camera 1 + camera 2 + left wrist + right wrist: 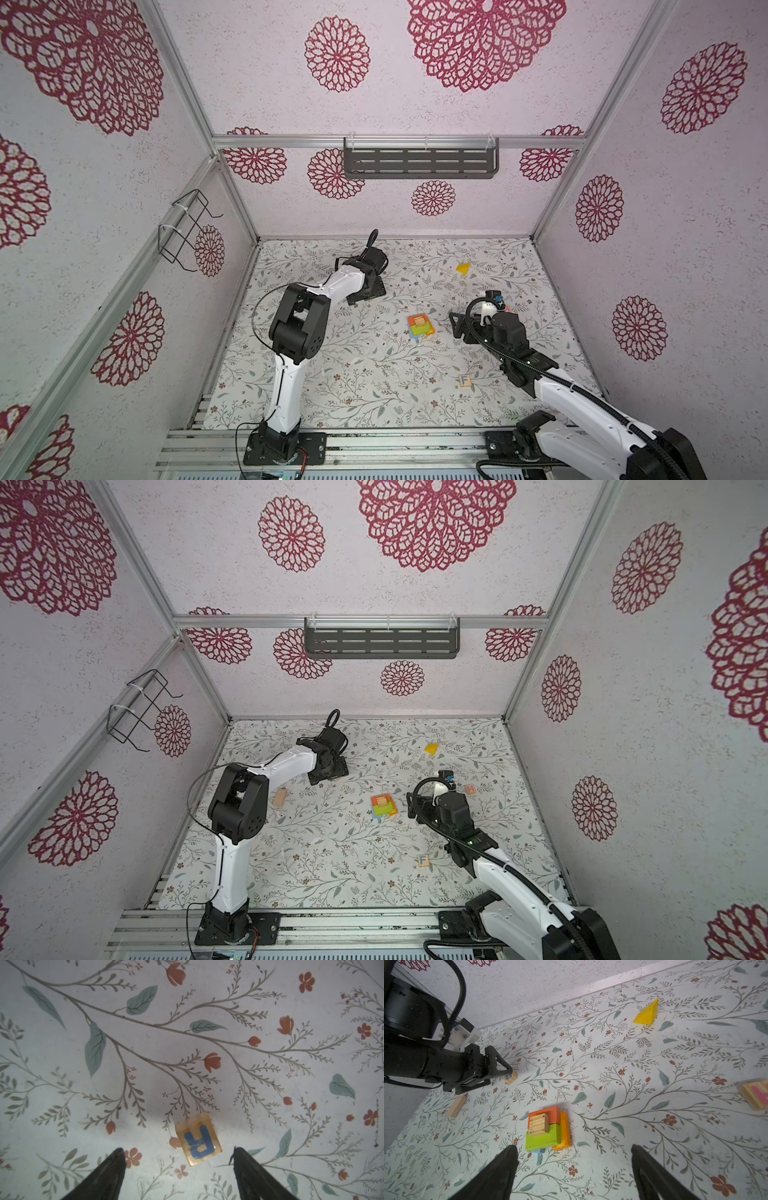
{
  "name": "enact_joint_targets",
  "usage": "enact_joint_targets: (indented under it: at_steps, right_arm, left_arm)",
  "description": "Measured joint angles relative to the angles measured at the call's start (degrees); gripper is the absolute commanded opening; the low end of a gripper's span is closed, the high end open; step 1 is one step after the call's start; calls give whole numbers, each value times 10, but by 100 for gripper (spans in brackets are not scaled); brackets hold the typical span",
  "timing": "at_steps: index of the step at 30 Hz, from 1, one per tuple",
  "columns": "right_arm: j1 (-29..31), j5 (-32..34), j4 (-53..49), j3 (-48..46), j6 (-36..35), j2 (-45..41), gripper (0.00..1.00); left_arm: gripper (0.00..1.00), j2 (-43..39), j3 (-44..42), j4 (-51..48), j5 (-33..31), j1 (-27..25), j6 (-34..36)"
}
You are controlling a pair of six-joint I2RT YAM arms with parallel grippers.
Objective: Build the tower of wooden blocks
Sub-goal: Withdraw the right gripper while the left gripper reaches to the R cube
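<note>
The wood block tower (420,327) is standing near the middle of the floral table (353,395). A blue piece is peeking out at the bottom, orange, red and lime-green flat pieces are lying one on another, and a ribbed tan block (538,1125) is sitting on top. The right gripper (573,1147) is hanging just beside the tower, on its right in both top views, with its jaws spread wide and nothing between them. The left gripper (178,1149) is pointing down toward the far part of the table, its jaws also apart. A lettered cube (198,1141) with a blue letter is lying between its fingertips and touching neither. The yellow wedge (463,268) is lying well apart from the tower, toward the back wall. A cube with a blue F (464,380) is resting nearer the front, a pink-lettered cube (756,1094) is lying behind the right arm's wrist, and a plain tan block (280,798) is lying beside the left arm.
</note>
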Motion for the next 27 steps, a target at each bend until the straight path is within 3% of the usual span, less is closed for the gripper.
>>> enact_joint_targets:
  at_steps: [20, 27]
  right_arm:
    - [0, 0, 19, 0, 8, 30, 88]
    - [0, 0, 19, 0, 8, 30, 88]
  left_arm:
    - [79, 20, 8, -8, 0, -1, -19]
    - [70, 25, 25, -7, 0, -1, -20]
